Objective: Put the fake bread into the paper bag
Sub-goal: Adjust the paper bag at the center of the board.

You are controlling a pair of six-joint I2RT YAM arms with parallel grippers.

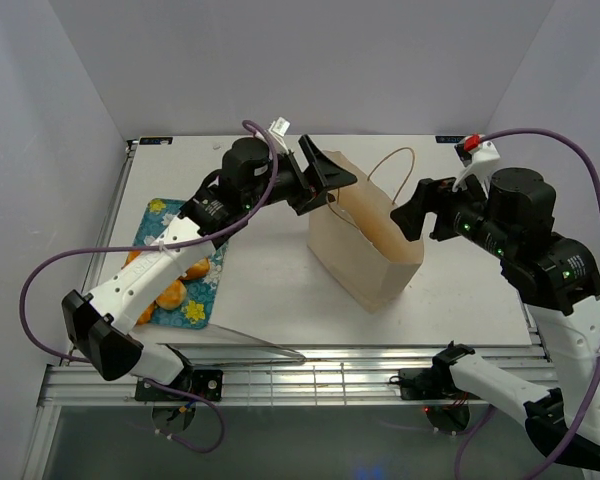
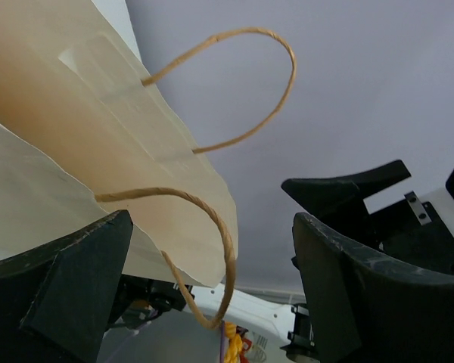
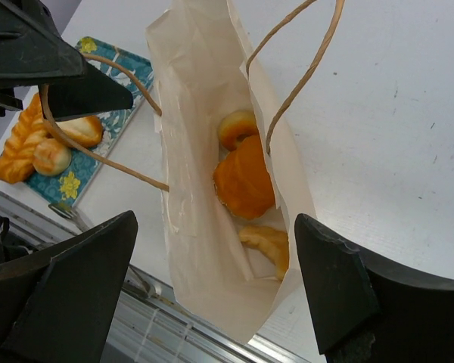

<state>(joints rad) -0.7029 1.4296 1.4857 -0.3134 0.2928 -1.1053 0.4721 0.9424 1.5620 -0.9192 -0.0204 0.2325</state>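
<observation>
Top external view, leftmost: the teal tray (image 1: 160,209) holds what is left of the fake bread (image 1: 170,294), partly under the left forearm. The right wrist view shows these pieces as the braided loaf (image 3: 17,151), small bun (image 3: 51,156) and oval roll (image 3: 85,130), with the loaf's long axis running along the tray's outer edge. Further right, the left gripper (image 1: 325,180) hovers at the left rim of the paper bag (image 1: 365,250), jaws spread and empty, a cord handle (image 2: 166,190) looping between them untouched. Inside the bag lie the ring bagel (image 3: 237,127), round pastry (image 3: 244,185) and croissant (image 3: 266,246). Rightmost, the right gripper (image 1: 408,212) hangs by the bag's other side, likewise spread and empty. The tray lies to the left of the left gripper and nearer the bases, well apart from the right gripper, so I judge the left arm better placed to fetch the next piece.
</observation>
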